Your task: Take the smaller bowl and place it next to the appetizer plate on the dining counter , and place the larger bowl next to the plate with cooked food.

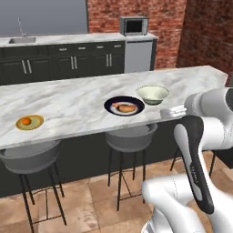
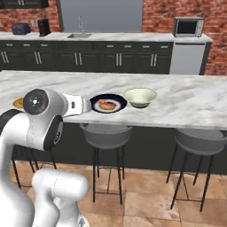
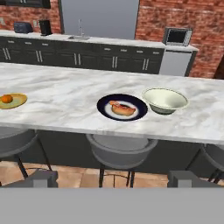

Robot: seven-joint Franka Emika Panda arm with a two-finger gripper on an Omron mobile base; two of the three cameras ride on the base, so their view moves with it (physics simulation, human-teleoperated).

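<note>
Larger bowl sitting just right of plate with cooked food on bench. Jaws spread, holding nothing. I'm judging smaller bowl next, beside appetizer plate.

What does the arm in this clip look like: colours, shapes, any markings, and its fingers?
The arm is made of glossy white rounded segments with dark grey-black joint sections, one a long dark strip along a link. A round dark cap with a small central mark closes one joint. The gripper ends in two small, blocky dark grey fingers.
</note>
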